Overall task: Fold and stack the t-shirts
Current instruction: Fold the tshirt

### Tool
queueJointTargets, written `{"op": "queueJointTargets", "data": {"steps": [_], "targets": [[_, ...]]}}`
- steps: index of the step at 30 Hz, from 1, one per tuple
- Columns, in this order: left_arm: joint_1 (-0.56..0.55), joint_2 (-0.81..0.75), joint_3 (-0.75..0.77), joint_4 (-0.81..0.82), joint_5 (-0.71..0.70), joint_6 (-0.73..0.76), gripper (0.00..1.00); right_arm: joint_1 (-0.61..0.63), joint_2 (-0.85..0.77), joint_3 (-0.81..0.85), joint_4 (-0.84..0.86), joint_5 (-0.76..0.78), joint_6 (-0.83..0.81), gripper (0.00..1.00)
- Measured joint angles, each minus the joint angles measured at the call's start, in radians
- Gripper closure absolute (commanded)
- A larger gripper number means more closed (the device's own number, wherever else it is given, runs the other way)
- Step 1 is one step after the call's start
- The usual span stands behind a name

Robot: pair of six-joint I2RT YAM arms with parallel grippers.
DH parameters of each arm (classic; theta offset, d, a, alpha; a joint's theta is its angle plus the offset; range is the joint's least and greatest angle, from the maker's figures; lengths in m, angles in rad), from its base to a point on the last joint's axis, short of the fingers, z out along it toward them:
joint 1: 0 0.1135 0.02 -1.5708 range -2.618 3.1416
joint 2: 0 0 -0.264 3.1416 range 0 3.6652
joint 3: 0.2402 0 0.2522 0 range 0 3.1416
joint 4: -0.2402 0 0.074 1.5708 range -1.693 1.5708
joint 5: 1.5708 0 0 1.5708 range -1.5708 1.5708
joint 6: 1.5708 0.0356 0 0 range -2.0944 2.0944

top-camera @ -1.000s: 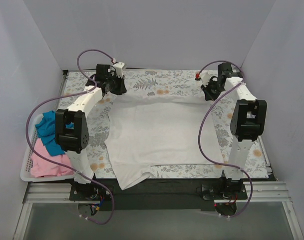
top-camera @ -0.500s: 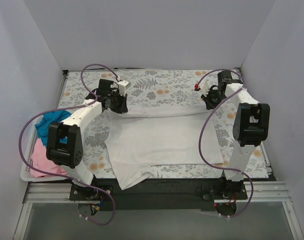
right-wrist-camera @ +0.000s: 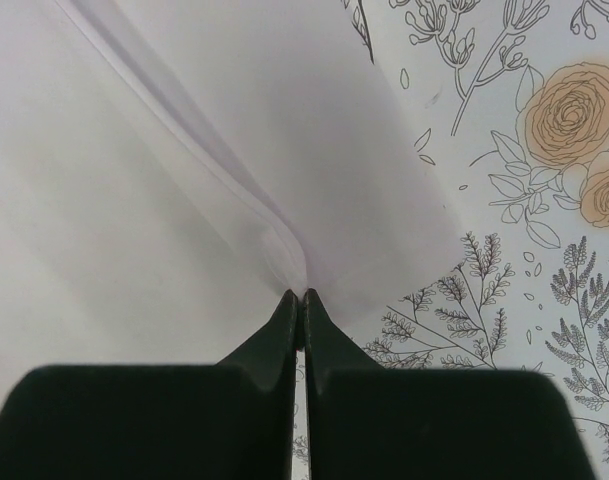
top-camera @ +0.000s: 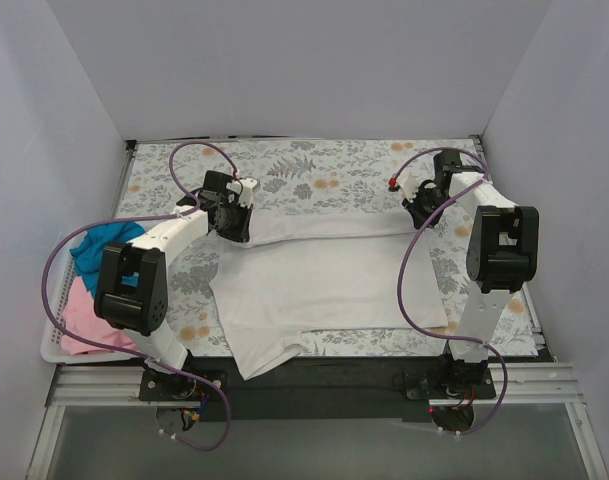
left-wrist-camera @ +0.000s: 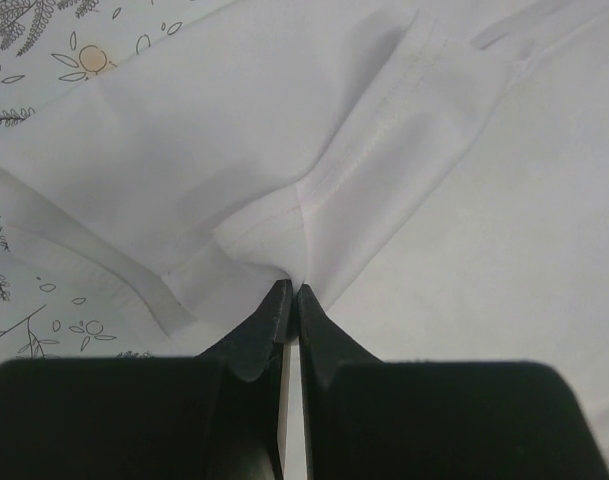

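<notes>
The white t-shirt (top-camera: 324,285) lies spread on the floral table cover, its far edge lifted and folded toward the near side. My left gripper (top-camera: 236,222) is shut on its far left corner by a stitched hem (left-wrist-camera: 364,160). My right gripper (top-camera: 422,212) is shut on its far right corner (right-wrist-camera: 284,250). Both hold the cloth a little above the table. A teal-blue t-shirt (top-camera: 102,250) and a pink t-shirt (top-camera: 84,320) lie bunched in the basket at the left.
The white slotted basket (top-camera: 52,340) stands at the table's left edge. The floral cover (top-camera: 324,175) shows bare along the far side. Purple cables loop off both arms. Grey walls close in the back and sides.
Both grippers have moved toward the near side with the shirt's far edge, drawing it over the rest of the shirt. The bare strip of floral cover at the back has widened.
</notes>
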Motion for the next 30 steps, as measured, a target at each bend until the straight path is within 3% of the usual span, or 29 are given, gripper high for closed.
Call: {"op": "queueJointTargets", "data": {"steps": [30], "targets": [[0.0,0.002,0.001,-0.064,0.011,0.052,1.0,0.0,-0.004,-0.026,0.0,0.019,-0.014,0.99]]}}
